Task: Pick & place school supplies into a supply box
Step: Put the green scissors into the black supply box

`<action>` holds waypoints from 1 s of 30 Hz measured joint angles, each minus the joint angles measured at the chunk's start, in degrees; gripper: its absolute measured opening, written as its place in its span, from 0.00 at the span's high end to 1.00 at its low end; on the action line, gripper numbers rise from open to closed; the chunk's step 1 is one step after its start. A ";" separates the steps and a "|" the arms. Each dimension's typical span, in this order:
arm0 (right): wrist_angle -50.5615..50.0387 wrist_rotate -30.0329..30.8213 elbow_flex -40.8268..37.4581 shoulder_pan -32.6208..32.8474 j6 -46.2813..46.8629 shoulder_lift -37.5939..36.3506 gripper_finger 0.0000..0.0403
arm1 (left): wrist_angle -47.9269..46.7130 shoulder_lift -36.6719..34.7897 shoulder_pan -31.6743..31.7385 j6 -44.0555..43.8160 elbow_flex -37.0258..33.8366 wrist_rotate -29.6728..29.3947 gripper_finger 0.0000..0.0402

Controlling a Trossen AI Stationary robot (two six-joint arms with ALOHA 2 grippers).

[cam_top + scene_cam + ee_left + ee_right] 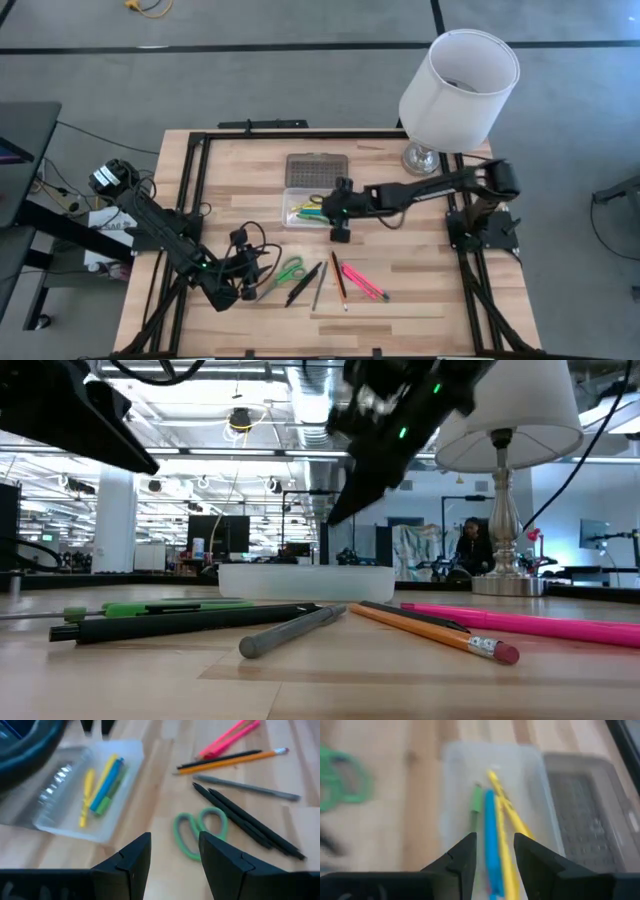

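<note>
The supply box [308, 208] lies open near the middle of the bench [420, 285], its grey ribbed lid [315, 168] folded flat behind it, and inside rest two yellow pens [507, 807], a blue one [491, 842] and a green one [477, 802]. The right gripper [339, 230] hangs just above the box, jaws apart and empty. In front of the box lie the green-handled scissors [287, 271], two black pens [303, 283], a grey pencil [319, 284], an orange pencil [340, 281] and pink pens [363, 281]. The left gripper [247, 290] hangs above the bench near the scissors, jaws apart and holding nothing. A white lamp [455, 85] stands at the far right corner.
</note>
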 joint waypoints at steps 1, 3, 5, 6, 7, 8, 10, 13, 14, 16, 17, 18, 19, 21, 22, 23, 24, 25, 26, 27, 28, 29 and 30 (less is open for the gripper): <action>0.07 0.02 0.00 1.26 -0.61 -1.10 0.69 | 0.01 0.00 0.00 -0.59 0.00 1.30 0.60; 0.19 0.04 0.02 3.84 -1.95 -3.20 0.69 | 0.23 0.00 0.00 -1.68 -0.02 3.53 0.60; 0.19 0.05 0.00 6.48 -3.29 -5.05 0.70 | 0.94 0.00 0.00 -2.23 -0.02 4.91 0.60; 0.15 0.08 0.00 7.79 -3.93 -5.87 0.70 | 1.41 0.00 0.00 -2.32 -0.02 5.63 0.60; -0.28 0.07 0.00 9.02 -4.63 -6.61 0.70 | 2.01 0.02 0.00 -2.33 -0.02 6.55 0.60; -1.04 0.07 0.00 10.29 -5.25 -7.24 0.71 | 2.68 0.02 0.02 -2.03 -0.02 7.32 0.60; -2.48 0.11 0.00 12.61 -6.19 -8.37 0.71 | 4.89 0.10 0.34 0.84 -0.02 8.28 0.60; -4.77 0.59 0.00 15.75 -6.55 -9.57 0.71 | 9.63 1.15 1.89 7.37 -0.02 9.06 0.60; -5.60 1.49 0.00 16.77 -6.26 -9.74 0.71 | 10.80 1.69 2.72 9.23 -0.02 9.21 0.60; -6.44 3.82 0.00 18.76 -5.23 -9.81 0.71 | 13.69 3.28 5.25 11.56 -0.02 11.52 0.60; -7.16 5.01 0.00 19.74 -4.78 -9.81 0.71 | 14.27 3.97 6.69 12.03 -0.02 12.89 0.60; -7.75 6.05 0.00 20.76 -4.33 -9.81 0.71 | 14.46 4.64 8.08 12.18 -0.02 14.06 0.60; -8.17 6.88 0.00 21.70 -3.72 -9.81 0.71 | 14.82 5.32 9.42 12.16 -0.02 15.16 0.60; -9.17 8.31 0.00 23.43 -2.17 -9.81 0.71 | 14.76 6.50 12.00 11.93 -0.03 17.12 0.60; -9.65 9.03 0.00 24.36 -1.18 -9.81 0.71 | 14.85 6.94 13.02 11.90 -0.04 18.12 0.60; -10.36 9.84 0.00 25.25 -0.08 -9.81 0.71 | 15.34 7.40 13.94 11.90 -0.04 19.25 0.60; -11.17 10.96 0.00 26.23 1.04 -9.81 0.71 | 16.17 7.87 14.74 12.02 -0.04 20.73 0.60; -11.92 12.23 0.00 27.23 2.00 -9.81 0.71 | 16.94 8.36 15.42 12.37 -0.04 22.14 0.60; -12.70 13.80 0.00 28.28 3.07 -9.81 0.71 | 17.57 8.93 16.06 12.89 -0.04 23.39 0.60; -13.49 15.35 0.00 29.39 4.27 -9.81 0.71 | 18.93 9.79 16.68 13.48 -0.04 24.71 0.60; -14.38 16.81 0.00 30.50 5.44 -9.80 0.71 | 20.36 10.79 17.26 14.22 -0.03 26.14 0.60; -15.26 18.41 0.00 31.62 6.62 -9.80 0.71 | 21.13 11.70 17.68 14.90 -0.02 27.62 0.60; -15.63 20.04 -0.16 32.76 7.74 -9.81 0.71 | 21.54 12.52 18.06 15.48 0.08 28.71 0.60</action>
